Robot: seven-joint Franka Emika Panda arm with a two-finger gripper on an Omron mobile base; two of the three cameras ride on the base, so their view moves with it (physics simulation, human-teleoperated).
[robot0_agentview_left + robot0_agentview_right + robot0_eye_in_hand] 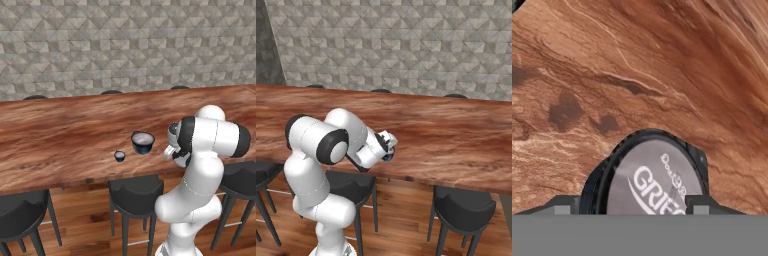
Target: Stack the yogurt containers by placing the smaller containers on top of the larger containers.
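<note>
Gripper [627,206] fingertips rise at the bottom of the hand view, one on each side of a dark-blue yogurt cup [649,175] whose pale grey lid carries white lettering. The fingers stand apart with the cup between them, but whether they press its sides cannot be told. In the right base view the hand [387,145] reaches down over the near edge of the counter, with a dark rounded shape just under it.

Stools with black seats [136,192] stand on the wooden floor [90,225] along the near side of the counter, beside the white arm [207,145].

On the long reddish-brown wooden counter [60,135], in the left base view, a tiny dark-blue cup [119,156] with a pale lid sits upright near the front edge. Just beyond it and to its right stands the widest dark-blue cup [142,142], also pale-lidded and upright; the two are close but apart.

Further back, the dark tops of more stools [111,92] peek over the counter's far edge. Behind them a wall [125,45] of grey, triangle-patterned tile closes the room.
</note>
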